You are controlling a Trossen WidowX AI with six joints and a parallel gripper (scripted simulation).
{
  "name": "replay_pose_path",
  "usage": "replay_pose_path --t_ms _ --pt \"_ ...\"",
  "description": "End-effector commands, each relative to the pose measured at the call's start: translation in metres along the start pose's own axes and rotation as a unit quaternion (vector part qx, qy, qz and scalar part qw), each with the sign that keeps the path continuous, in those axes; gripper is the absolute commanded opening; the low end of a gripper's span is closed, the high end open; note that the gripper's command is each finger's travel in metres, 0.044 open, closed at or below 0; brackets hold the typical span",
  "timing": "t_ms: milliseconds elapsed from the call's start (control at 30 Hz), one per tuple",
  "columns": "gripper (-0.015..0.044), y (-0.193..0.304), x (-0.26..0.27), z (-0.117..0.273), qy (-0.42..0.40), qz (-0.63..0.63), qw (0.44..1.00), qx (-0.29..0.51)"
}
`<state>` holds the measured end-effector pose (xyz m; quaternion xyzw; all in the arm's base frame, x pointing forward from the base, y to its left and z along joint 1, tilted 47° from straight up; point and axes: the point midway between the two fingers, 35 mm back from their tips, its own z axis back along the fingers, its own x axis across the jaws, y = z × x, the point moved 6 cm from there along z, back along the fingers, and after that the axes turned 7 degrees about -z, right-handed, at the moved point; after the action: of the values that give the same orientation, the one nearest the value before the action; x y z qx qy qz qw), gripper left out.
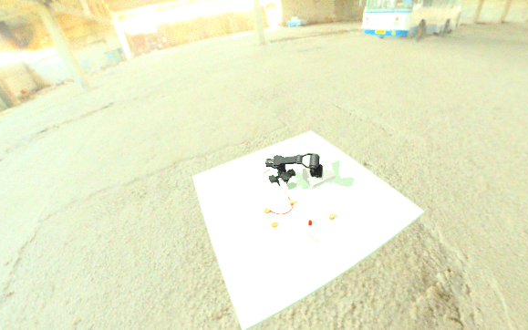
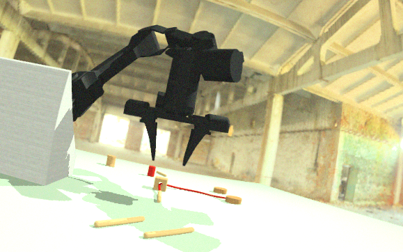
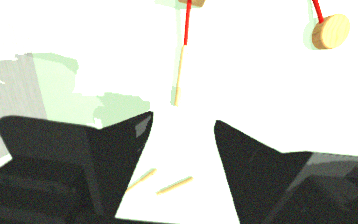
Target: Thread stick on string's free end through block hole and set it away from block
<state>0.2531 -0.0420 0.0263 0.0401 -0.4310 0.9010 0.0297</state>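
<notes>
The wooden block (image 1: pixel 292 202) (image 2: pixel 164 184) (image 3: pixel 198 2) stands on the table. The red string (image 2: pixel 197 192) (image 3: pixel 187 24) runs from a round button (image 1: pixel 266 211) (image 2: pixel 233 200) (image 3: pixel 335 30) to the block and comes out at the hole's other side. The thin stick (image 2: pixel 159 198) (image 3: pixel 180 72) is on the string's end, outside the block, with its free end low at the table; whether its whole length rests is hard to tell. My gripper (image 2: pixel 168 162) (image 3: pixel 184 120) is open and empty, raised above the table near the stick's free end, touching nothing visible.
A large grey box (image 1: pixel 319 179) (image 2: pixel 16 122) (image 3: pixel 5 110) stands beside the arm. Two loose sticks (image 2: pixel 120 221) (image 2: pixel 169 232) (image 3: pixel 175 185) lie near it. A second button (image 1: pixel 274 224) (image 2: pixel 220 190), a red cylinder (image 1: pixel 310 222) (image 2: pixel 151 170), a wooden cylinder (image 1: pixel 331 217) (image 2: pixel 111 161) and another stick (image 1: pixel 313 237) lie beyond the block.
</notes>
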Motion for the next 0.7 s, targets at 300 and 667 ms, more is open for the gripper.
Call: replay_pose_path --t_ms 300,667 --pt "0.044 -0.003 -0.001 0.029 -0.001 0.0 1.0 0.001" --pt "0.044 -0.001 0.0 0.027 0.003 -0.003 1.0 -0.001"
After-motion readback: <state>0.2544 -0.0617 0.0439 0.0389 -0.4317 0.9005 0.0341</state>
